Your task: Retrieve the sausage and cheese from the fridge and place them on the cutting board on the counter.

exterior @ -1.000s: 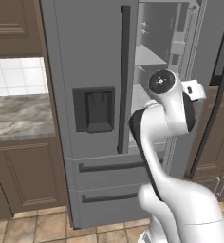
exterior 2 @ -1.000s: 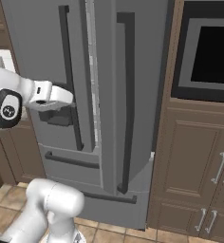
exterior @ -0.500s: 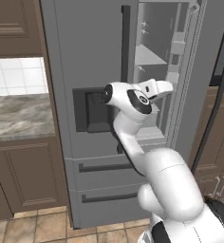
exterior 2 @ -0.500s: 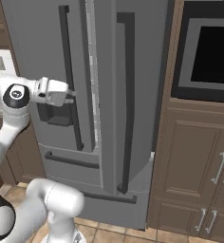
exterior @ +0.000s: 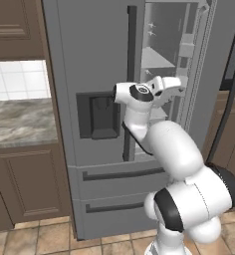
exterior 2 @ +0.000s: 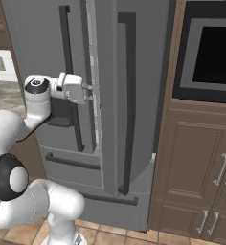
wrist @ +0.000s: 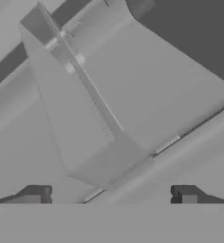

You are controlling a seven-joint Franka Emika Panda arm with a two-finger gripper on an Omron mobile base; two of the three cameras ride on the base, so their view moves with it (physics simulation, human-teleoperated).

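The grey fridge (exterior: 89, 60) stands with its right door (exterior 2: 115, 95) swung open and its left door shut. My gripper (exterior: 181, 85) points level at the inner side of the open right door, at mid-shelf height, beside the left door's edge (exterior 2: 88, 91). In the hand view my gripper (wrist: 111, 197) is open, with nothing between its fingertips (wrist: 38, 194), and it faces pale grey shelves (wrist: 133, 95) seen at a tilt. The sausage and the cheese are hidden. The cutting board is out of view. A stretch of the marbled counter (exterior: 20, 122) lies left of the fridge.
The open door's long dark handle (exterior 2: 127, 105) hangs in front of the brown cabinets (exterior 2: 201, 158) and a built-in oven (exterior 2: 210, 52) to the right. Dark wooden cabinets (exterior: 25, 184) sit under the counter. The dispenser recess (exterior: 97, 114) is just left of my arm.
The arm's elbow has swung left in front of the fridge, and the hand has moved to the gap between the doors. The jaws have stayed wide.
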